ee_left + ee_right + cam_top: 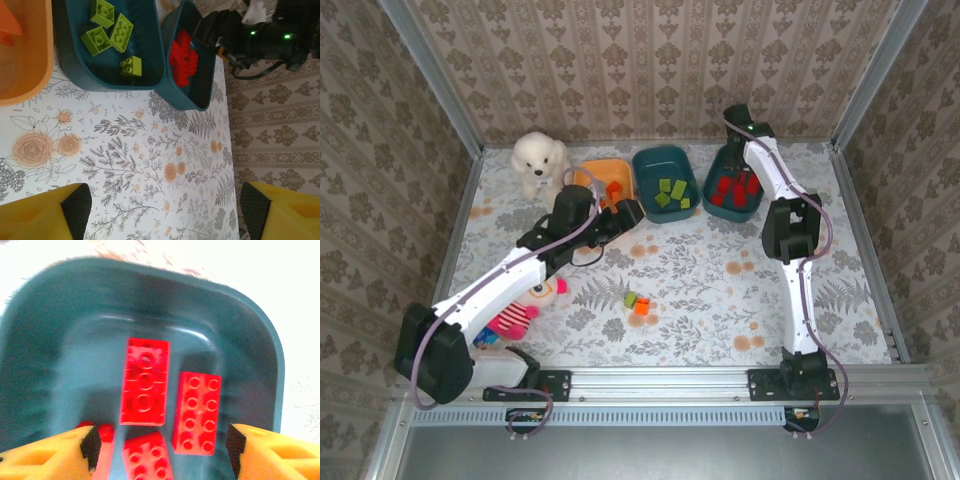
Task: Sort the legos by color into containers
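Two loose bricks (637, 303) lie on the counter (720, 300), toward the bases from the nearer left tool (625, 212) (spread, empty); the right tool (160, 442) hangs released over a tub (250, 340).

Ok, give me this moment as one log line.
left gripper open, empty, near orange tub | right gripper open, empty, over red-brick tub | loose green brick, loose orange brick on table

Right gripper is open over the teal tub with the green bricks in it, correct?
Not quite. The teal tub under the open right gripper holds red bricks, not green ones, as the right wrist view shows. The green bricks lie in the middle tub.
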